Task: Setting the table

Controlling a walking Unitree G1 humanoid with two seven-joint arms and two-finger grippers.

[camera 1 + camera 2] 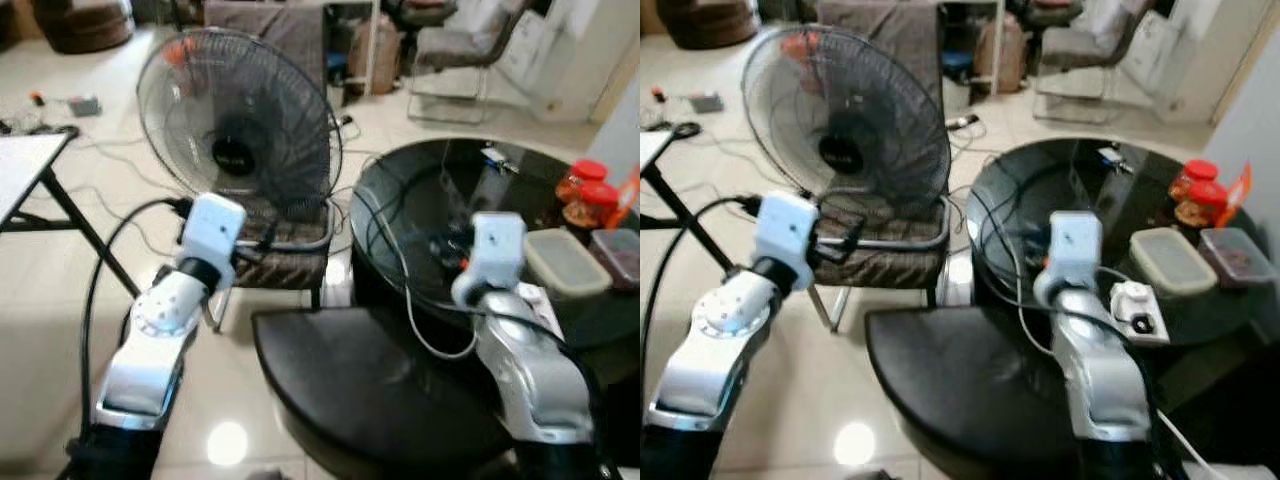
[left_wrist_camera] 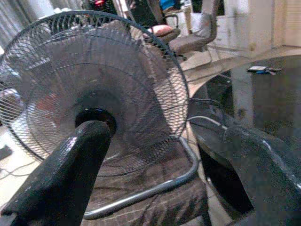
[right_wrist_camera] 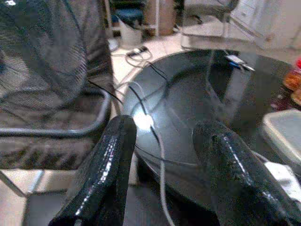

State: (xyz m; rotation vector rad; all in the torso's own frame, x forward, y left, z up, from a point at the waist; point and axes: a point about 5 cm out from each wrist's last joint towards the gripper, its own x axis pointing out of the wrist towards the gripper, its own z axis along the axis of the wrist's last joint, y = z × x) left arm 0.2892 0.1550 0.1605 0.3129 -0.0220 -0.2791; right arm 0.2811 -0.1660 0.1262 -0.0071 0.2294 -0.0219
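Both arms raised, lower frame | left end effector [image 2: 155,174] fingers wide, facing fan [image 1: 238,125] | right end effector [image 3: 164,174] fingers wide, empty, over black counter [image 1: 420,200] | lidded containers [image 1: 566,262] right edge

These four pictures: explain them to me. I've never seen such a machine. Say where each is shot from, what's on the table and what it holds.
It is a walking humanoid robot with two silver arms. Two pictures come from cameras in its head, looking down; two from its wrists, looking along each end effector's black fingers. The left end effector faces a fan standing on a chair. The right end effector is over a round black table. On the table lie cables, a power strip, two lidded tubs and red-capped jars. Both end effectors are open and hold nothing.
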